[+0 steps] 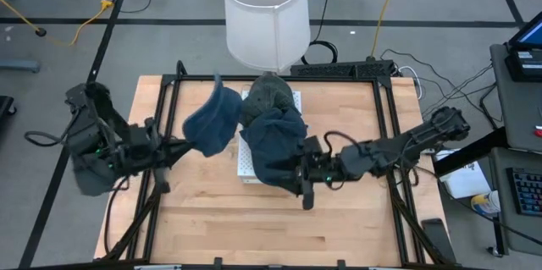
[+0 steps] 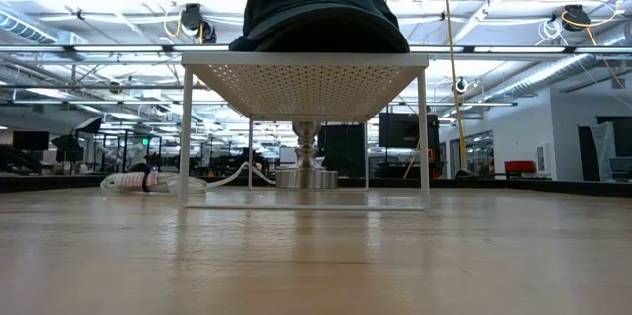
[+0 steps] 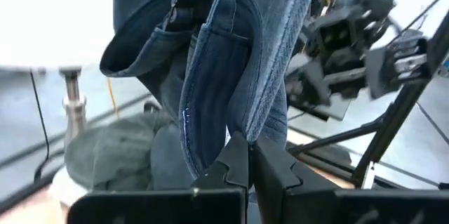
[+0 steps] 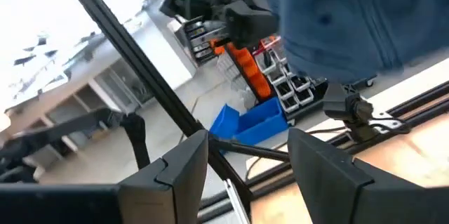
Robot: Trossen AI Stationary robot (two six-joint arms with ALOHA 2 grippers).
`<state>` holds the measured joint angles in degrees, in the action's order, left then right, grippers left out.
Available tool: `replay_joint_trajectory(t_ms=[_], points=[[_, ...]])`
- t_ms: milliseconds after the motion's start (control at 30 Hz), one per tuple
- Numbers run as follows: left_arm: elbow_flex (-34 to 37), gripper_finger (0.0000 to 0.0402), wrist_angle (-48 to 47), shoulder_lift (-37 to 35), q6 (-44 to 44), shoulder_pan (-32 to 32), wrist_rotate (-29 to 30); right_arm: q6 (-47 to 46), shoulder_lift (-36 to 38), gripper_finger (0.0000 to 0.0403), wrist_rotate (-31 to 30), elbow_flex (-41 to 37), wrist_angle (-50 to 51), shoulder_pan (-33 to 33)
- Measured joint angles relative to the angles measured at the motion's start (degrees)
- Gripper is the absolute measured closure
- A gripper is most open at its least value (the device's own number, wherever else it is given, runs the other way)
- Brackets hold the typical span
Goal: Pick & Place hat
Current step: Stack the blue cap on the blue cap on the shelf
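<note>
Denim hat (image 1: 213, 120), left of frame centre, is pinched in the closed left end effector (image 1: 179, 146); right end effector (image 1: 302, 192) gapes empty. A thin fabric pinch could slip.

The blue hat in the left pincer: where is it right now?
In the high view the blue hat hangs in the shut left pincer, left of the white rack that holds the other hats.

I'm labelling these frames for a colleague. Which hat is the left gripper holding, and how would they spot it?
Find the white perforated rack at mid-table. Left of its pile, the blue denim hat hangs in the air, pinched in the shut left gripper. Unlike the grey-green hat and the darker blue one, it rests on nothing.
</note>
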<state>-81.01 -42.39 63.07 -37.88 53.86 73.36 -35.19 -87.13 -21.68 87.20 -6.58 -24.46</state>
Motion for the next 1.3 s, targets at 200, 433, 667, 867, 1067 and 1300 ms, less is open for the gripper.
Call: replay_joint_trajectory(t_ms=[200, 433, 667, 867, 1067, 1300], points=[[0.0, 0.0398, 17.1, 2.2, 19.1, 6.9, 9.0, -3.9, -4.3, 0.0200, -2.6, 0.0, -8.9, -0.8], [0.0, 0.0398, 40.8, 8.1, 44.6, 11.3, 16.8, -4.8, -7.9, 0.0191, -3.9, 0.0, -18.7, -1.2], [0.0, 0.0398, 55.6, 13.1, 53.9, 9.8, 13.1, -4.7, -8.8, 0.0194, -8.5, 0.0, -22.5, -1.1], [0.0, 0.0398, 70.8, 17.1, 62.0, 5.8, 5.3, -4.3, -8.1, 0.0194, -8.3, 0.0, -22.3, -2.2], [0.0, 0.0398, 84.5, 21.0, 70.3, 1.6, -1.0, -2.0, -6.1, 0.0193, -8.0, 0.0, -22.2, -3.6], [0.0, 0.0399, 89.0, 23.4, 69.0, -2.1, -6.9, 0.9, -2.9, 0.0195, -11.5, 0.0, -20.9, -4.2]])
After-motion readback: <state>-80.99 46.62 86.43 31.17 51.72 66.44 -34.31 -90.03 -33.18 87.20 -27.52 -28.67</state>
